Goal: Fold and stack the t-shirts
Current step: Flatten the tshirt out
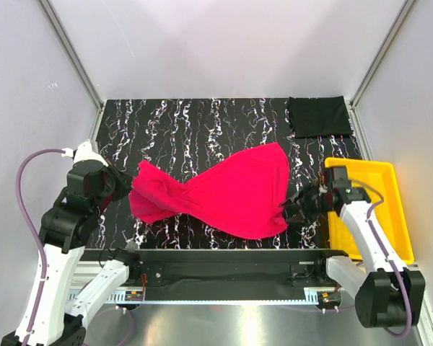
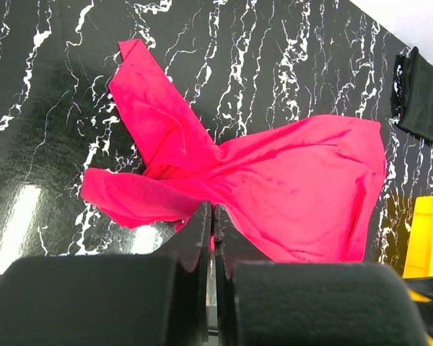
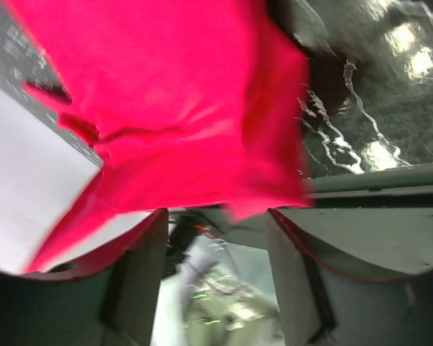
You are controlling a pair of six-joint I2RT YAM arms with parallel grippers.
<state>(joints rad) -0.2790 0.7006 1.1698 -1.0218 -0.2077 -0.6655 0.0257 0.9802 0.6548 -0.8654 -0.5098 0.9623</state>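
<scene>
My left arm (image 1: 52, 249) and right arm (image 1: 366, 232): white shells, black joints, black bases. Lilac cable (image 1: 19, 184) loops off the left at 9 o'clock; second cable (image 1: 395, 263) at 4 o'clock. My left gripper (image 2: 213, 220) black, blocky; right gripper (image 3: 215, 245) black too.

light: bright, even | glare: on tabletop (image 2: 18, 223) | blur: right wrist view smeared | shadows: soft

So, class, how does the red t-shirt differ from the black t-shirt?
The red t-shirt lies twisted and rumpled in the middle of the table; the black t-shirt lies folded flat in the far right corner. The red t-shirt covers far more table than the black t-shirt. The left gripper is shut on the red t-shirt; no gripper touches the black t-shirt. Both lie on the table.
</scene>
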